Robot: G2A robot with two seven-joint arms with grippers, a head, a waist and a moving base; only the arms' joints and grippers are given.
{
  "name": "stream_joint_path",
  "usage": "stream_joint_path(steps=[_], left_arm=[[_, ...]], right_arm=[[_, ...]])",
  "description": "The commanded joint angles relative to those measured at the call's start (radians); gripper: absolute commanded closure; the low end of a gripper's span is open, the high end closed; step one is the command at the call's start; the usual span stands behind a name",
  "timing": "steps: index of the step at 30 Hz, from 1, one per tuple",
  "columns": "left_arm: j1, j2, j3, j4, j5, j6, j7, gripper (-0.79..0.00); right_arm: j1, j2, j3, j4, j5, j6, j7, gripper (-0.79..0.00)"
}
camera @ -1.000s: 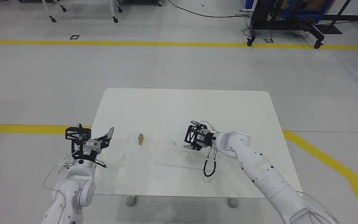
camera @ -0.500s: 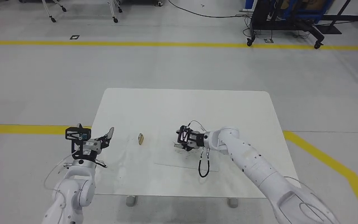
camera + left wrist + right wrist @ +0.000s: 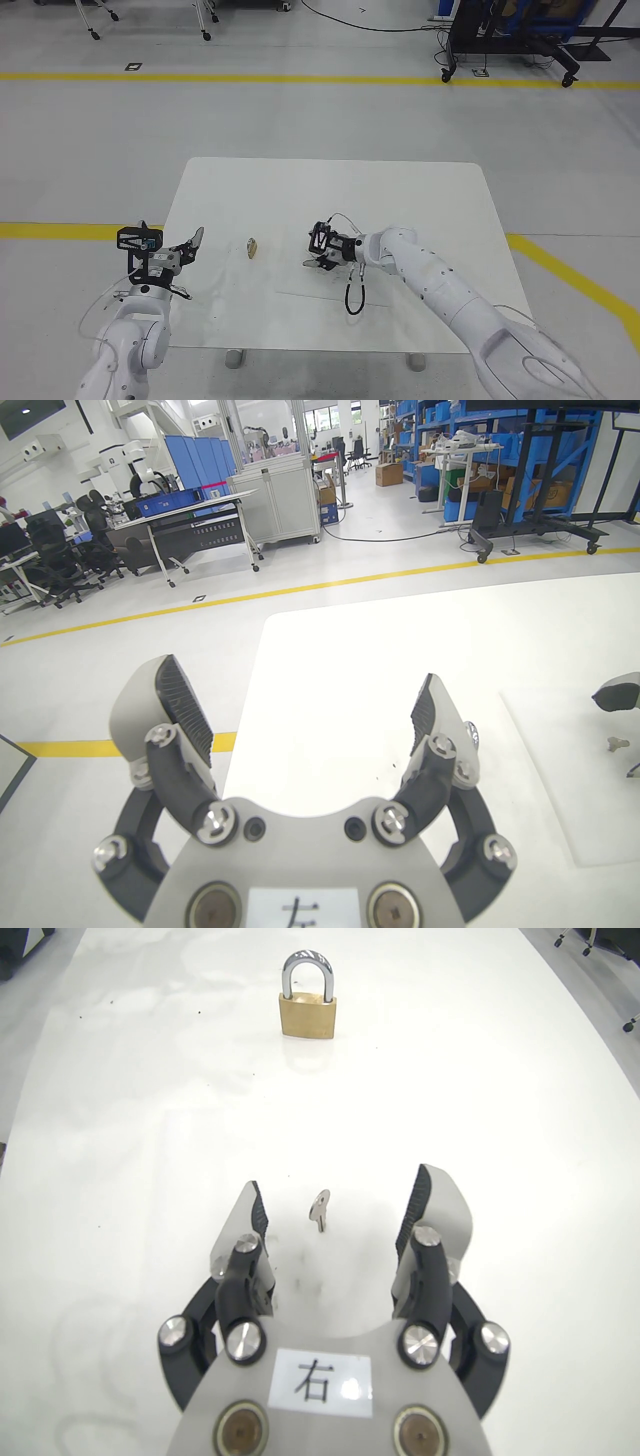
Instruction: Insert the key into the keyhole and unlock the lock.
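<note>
A brass padlock [image 3: 307, 1013] with a steel shackle lies on the white table [image 3: 400, 190]; from above the padlock [image 3: 252, 247] is left of centre. A small silver key [image 3: 320, 1210] lies flat on the table, short of the padlock. My right gripper [image 3: 337, 1193] is open low over the table, with the key between its fingers and untouched. From above, the right gripper [image 3: 318, 252] is just right of the padlock. My left gripper [image 3: 305, 705] is open and empty; seen from above, the left gripper [image 3: 190, 245] sits over the table's left edge.
A thin clear sheet [image 3: 550, 800] lies flat on the table under the right gripper's area. The far half of the table is bare. A black cable loop [image 3: 352, 295] hangs from the right forearm just above the table.
My right arm has slid left across the table toward the padlock, bringing its open fingers around the key. The left arm and the padlock have not moved.
</note>
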State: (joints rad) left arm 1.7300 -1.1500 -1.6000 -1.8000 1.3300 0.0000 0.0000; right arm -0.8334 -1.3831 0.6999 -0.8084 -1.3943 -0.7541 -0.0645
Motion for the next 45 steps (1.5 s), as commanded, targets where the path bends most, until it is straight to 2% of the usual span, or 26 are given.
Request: stream_joint_path(steps=[1,14,28,30,34,36,41,45], left_arm=[[0.000,0.000,0.000,0.000,0.000,0.000,0.000,-0.785],[0.000,0.000,0.000,0.000,0.000,0.000,0.000,-0.785],[0.004,0.001,0.000,-0.001,0.017,-0.008,0.010,-0.785],[0.024,0.005,0.011,-0.008,0.100,-0.052,0.018,-0.785],[0.034,0.022,0.024,-0.025,0.200,-0.294,-0.007,-0.785],[0.025,0.031,0.023,-0.024,0.268,-0.384,-0.018,-0.785],[0.024,0.041,0.060,-0.029,0.431,-0.455,0.016,-0.785],[0.040,0.047,0.083,-0.054,0.549,-0.448,0.039,-0.785]], right_arm=[[0.004,-0.004,-0.001,0.019,0.012,-0.001,-0.008,0.000],[0.013,-0.007,0.022,0.087,0.065,-0.073,-0.116,0.000],[0.021,-0.010,0.020,0.104,0.062,-0.077,-0.116,0.000],[0.021,-0.010,0.020,0.104,0.062,-0.077,-0.116,0.000],[0.021,-0.010,0.020,0.104,0.062,-0.077,-0.116,0.000],[0.021,-0.010,0.020,0.104,0.062,-0.077,-0.116,0.000],[0.021,-0.010,0.020,0.104,0.062,-0.077,-0.116,0.000],[0.021,-0.010,0.020,0.104,0.062,-0.077,-0.116,0.000]])
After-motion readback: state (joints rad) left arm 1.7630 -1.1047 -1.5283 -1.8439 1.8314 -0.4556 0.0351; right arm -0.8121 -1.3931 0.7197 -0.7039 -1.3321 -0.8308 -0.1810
